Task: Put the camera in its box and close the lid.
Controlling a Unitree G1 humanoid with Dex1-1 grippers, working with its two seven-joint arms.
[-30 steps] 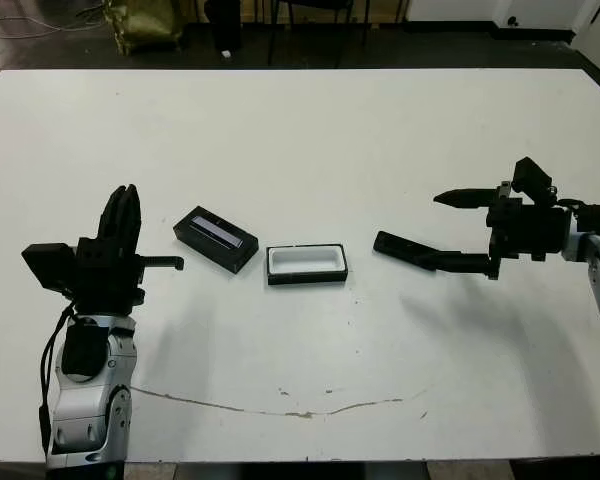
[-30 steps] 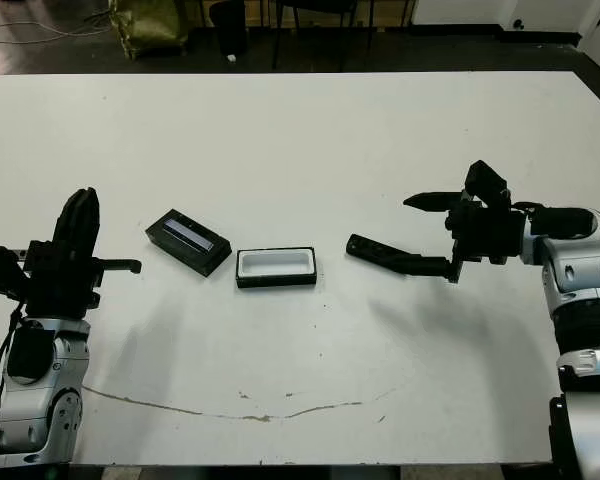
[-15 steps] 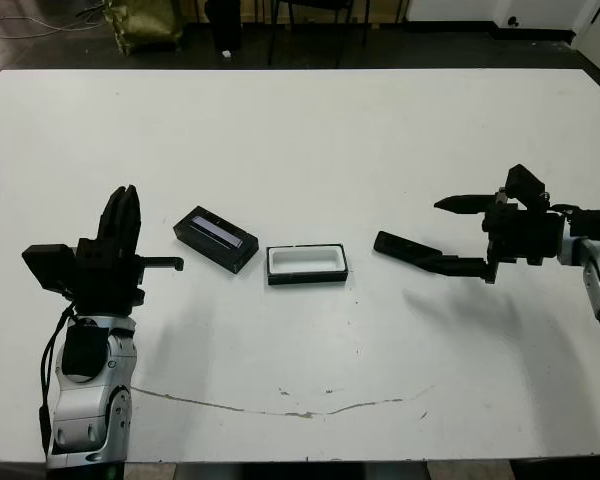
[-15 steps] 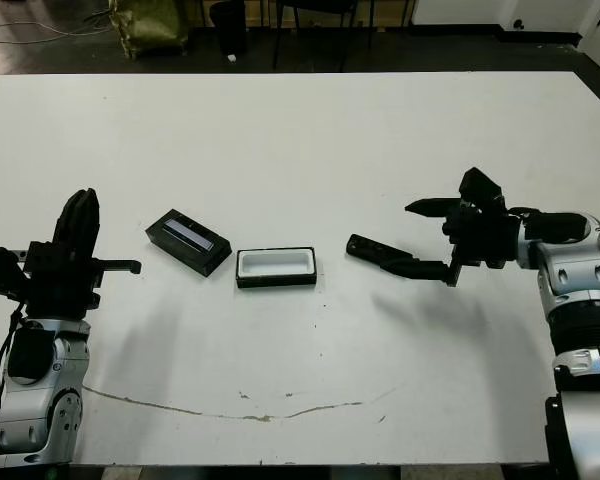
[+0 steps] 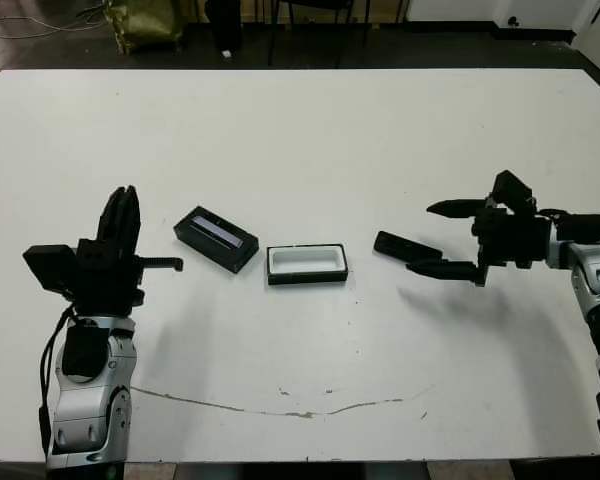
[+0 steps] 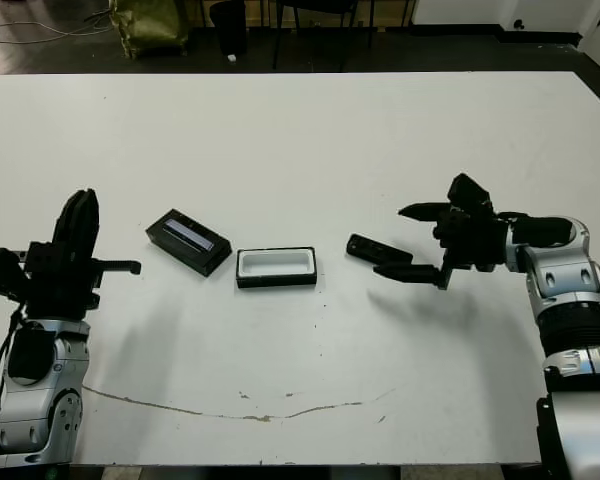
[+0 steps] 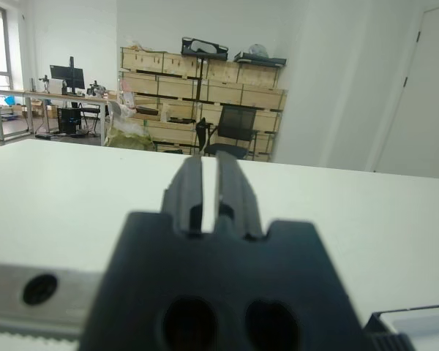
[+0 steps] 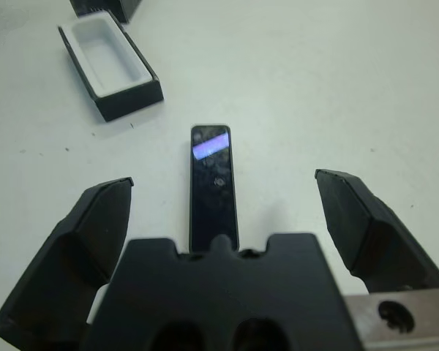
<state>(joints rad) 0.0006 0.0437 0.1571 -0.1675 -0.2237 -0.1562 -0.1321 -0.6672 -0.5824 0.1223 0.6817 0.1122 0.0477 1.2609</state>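
Right tool closer, straddling camera

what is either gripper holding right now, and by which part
Nothing is held. The right gripper is open around the camera lying on the table; the left gripper is shut on nothing.

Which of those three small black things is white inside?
The box, the middle one: an open tray lined white. The lid has a window; the camera is a slim bar.

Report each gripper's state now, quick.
Left gripper: shut, holding nothing.
Right gripper: open, empty, fingers either side of the camera on the table.
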